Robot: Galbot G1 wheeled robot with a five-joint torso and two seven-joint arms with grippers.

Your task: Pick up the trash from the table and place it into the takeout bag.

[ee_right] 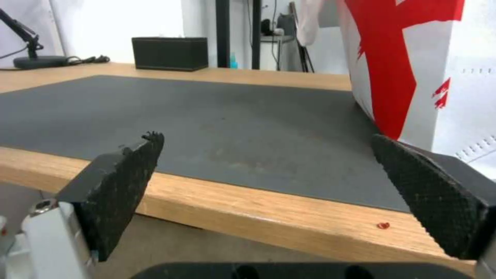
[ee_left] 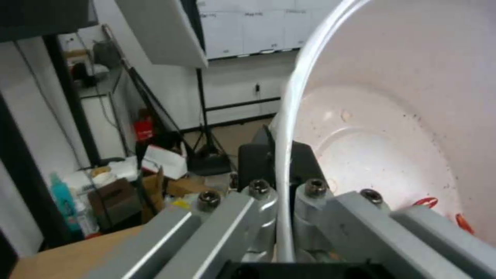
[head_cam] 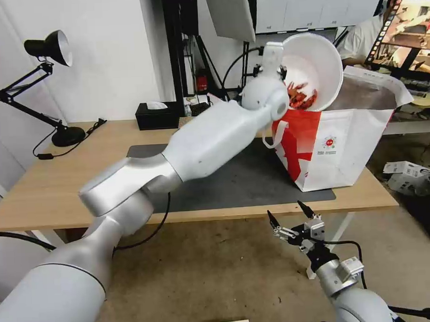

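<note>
My left gripper [head_cam: 273, 51] is raised over the table's [head_cam: 45, 187] far right part, shut on the rim of the white round bowl [head_cam: 315, 57]. The bowl is tipped steeply toward the open mouth of the red-and-white takeout bag [head_cam: 338, 146], and red crayfish shells [head_cam: 301, 96] lie at its low edge just above the bag. In the left wrist view the fingers [ee_left: 315, 193] clamp the bowl's [ee_left: 393, 128] thin rim. My right gripper [head_cam: 287, 214] hangs open and holds nothing, just in front of the table's front edge [ee_right: 289, 209], facing the dark mat [ee_right: 207, 112] and the bag [ee_right: 408, 69].
A black desk lamp [head_cam: 48, 49] stands at the table's far left and a black tissue box [head_cam: 157, 115] at the back edge. A tiny red scrap [ee_right: 383, 225] lies on the wood near the front edge. Boxes [head_cam: 410, 171] sit on the floor to the right.
</note>
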